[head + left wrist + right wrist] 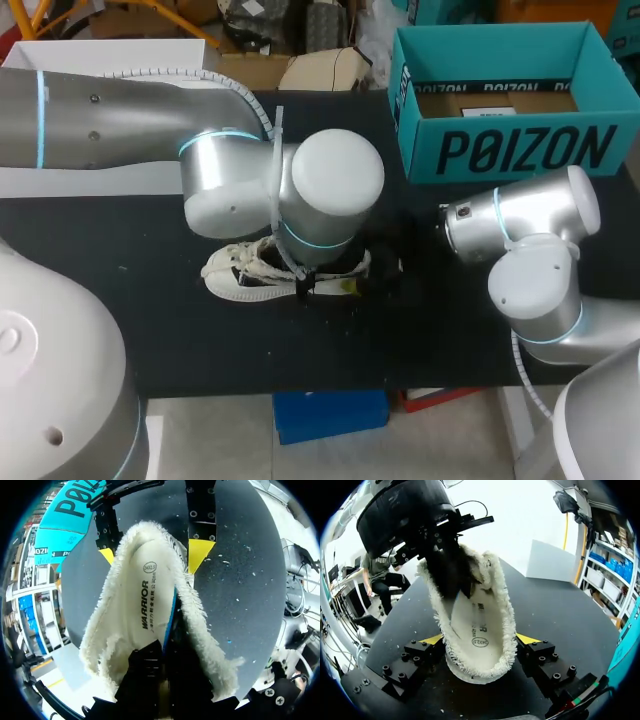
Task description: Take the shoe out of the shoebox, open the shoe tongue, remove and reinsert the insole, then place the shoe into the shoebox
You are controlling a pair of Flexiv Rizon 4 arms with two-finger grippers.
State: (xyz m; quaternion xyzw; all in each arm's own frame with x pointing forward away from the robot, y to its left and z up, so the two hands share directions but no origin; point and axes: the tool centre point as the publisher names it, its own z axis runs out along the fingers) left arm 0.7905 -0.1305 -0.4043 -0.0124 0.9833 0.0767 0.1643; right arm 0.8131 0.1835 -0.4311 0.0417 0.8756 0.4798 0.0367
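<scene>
Shoe point(243, 274), white with laces, lies on the black desk point(150, 330) near its middle, toe toward 9 o'clock, its heel end showing just right of the left arm's wrist in the head view. Its insole point(142, 605), white, is still inside the shoe, within the shoe's fleecy collar. The left end effector point(161, 672) pinches one end of it, a black finger on the printed face and one on the blue underside. The right end effector point(479, 640) grips the shoe's heel, its yellow tips set wide on both sides of it. The teal shoebox point(520, 150) stands open at about 2 o'clock from the shoe, well apart, on the desk's far edge.
</scene>
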